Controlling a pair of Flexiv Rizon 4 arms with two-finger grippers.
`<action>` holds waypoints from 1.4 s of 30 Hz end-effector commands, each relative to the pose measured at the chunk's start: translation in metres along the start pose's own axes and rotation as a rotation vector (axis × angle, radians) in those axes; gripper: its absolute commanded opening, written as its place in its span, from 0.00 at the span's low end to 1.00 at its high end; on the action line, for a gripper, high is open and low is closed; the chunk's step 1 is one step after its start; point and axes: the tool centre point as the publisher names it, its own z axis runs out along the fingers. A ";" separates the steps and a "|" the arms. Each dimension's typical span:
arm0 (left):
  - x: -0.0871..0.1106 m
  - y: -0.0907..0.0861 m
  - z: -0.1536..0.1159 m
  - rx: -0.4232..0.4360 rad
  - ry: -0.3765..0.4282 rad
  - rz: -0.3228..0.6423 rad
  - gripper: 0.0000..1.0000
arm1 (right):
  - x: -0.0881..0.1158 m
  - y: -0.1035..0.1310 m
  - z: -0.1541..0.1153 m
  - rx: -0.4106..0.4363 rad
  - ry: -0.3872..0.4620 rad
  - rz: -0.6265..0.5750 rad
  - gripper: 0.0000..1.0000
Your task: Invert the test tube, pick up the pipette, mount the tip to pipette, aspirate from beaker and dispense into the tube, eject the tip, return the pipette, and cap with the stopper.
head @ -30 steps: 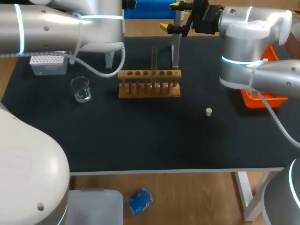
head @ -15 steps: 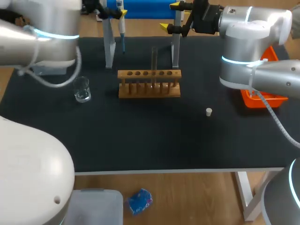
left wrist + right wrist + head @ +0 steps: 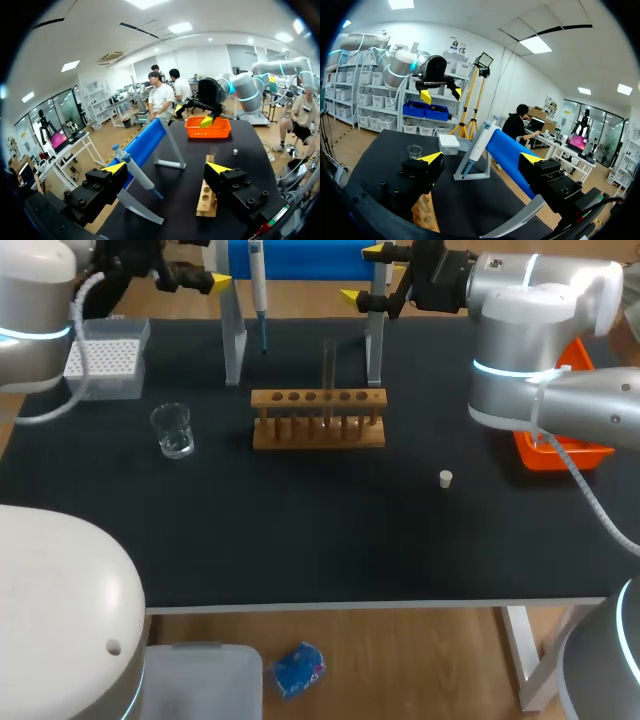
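The left claw [image 3: 166,168] is released, its two yellow-tipped fingers wide apart with nothing between them. In the head view it hangs at eleven o'clock, over the far edge of the black counter [image 3: 300,540]. Just ahead of it, nearer to one finger, the white and blue plastic pipette [image 3: 258,285] hangs at twelve o'clock on the grey stand with the blue top bar [image 3: 232,345]. The right claw [image 3: 480,158] is released and empty as well, at one o'clock, near the other leg of this stand.

Further out, the clear glass test tube [image 3: 328,370] stands upright in the wooden rack with a row of holes [image 3: 318,430], just in front of the stand. The white box of pipette tips [image 3: 105,365] is at ten o'clock, the small clear glass beaker [image 3: 173,430] at nine o'clock, the small white stopper [image 3: 446,478] alone at three o'clock, the orange plastic tray [image 3: 222,134] beyond it.

The step in hand seems to be the taking of the pipette. The place is narrow: a finger may strike the leg or the bar and shift the stand, or the claw may close off the pipette's middle, so that it tilts or slips. A pipette swinging low could then knock the tall tube.
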 end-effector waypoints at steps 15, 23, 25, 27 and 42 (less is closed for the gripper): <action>0.019 0.004 -0.011 0.028 0.031 0.025 1.00 | 0.000 0.000 0.000 0.001 0.000 0.000 1.00; 0.045 0.010 -0.006 0.058 0.089 0.060 1.00 | 0.000 0.000 0.000 0.001 0.000 0.000 1.00; 0.050 0.012 -0.005 0.067 0.095 0.059 1.00 | 0.000 0.000 0.000 0.001 0.000 0.000 1.00; 0.055 0.016 -0.003 0.049 0.104 0.060 1.00 | 0.000 0.000 0.000 0.001 0.000 0.000 1.00; 0.095 0.021 0.051 -0.037 0.122 -0.028 1.00 | 0.000 0.000 0.000 0.001 0.000 0.000 1.00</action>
